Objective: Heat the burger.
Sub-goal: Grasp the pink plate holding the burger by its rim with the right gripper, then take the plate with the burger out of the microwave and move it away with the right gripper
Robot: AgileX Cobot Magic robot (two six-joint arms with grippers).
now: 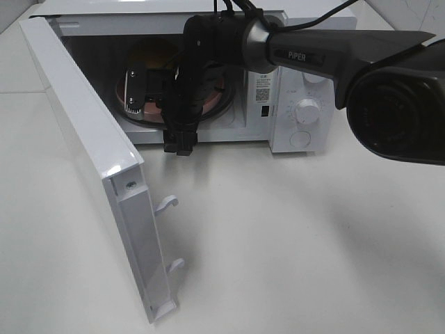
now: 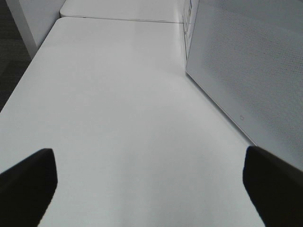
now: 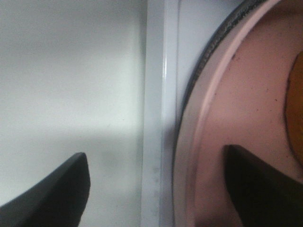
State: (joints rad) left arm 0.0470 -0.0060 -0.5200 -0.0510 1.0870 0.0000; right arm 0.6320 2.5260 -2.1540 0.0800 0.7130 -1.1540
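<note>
The burger [image 1: 154, 54] sits on a pink plate [image 1: 214, 97] inside the open microwave [image 1: 278, 83], mostly hidden behind my right arm. My right gripper [image 1: 135, 90] is at the oven mouth, over the plate's front left rim. In the right wrist view the gripper [image 3: 156, 189] is open. One finger is over the plate [image 3: 246, 118] and the other is over the white table in front of the oven. A sliver of the burger's tan bun [image 3: 297, 104] shows at the edge. My left gripper [image 2: 151, 189] is open and empty above bare table.
The microwave door [image 1: 90, 139] stands swung out to the left, its latch hooks pointing toward the table's middle. Its perforated outer face [image 2: 255, 71] is beside my left gripper. The control dials [image 1: 306, 111] are on the oven's right. The white table [image 1: 292, 236] lies in front.
</note>
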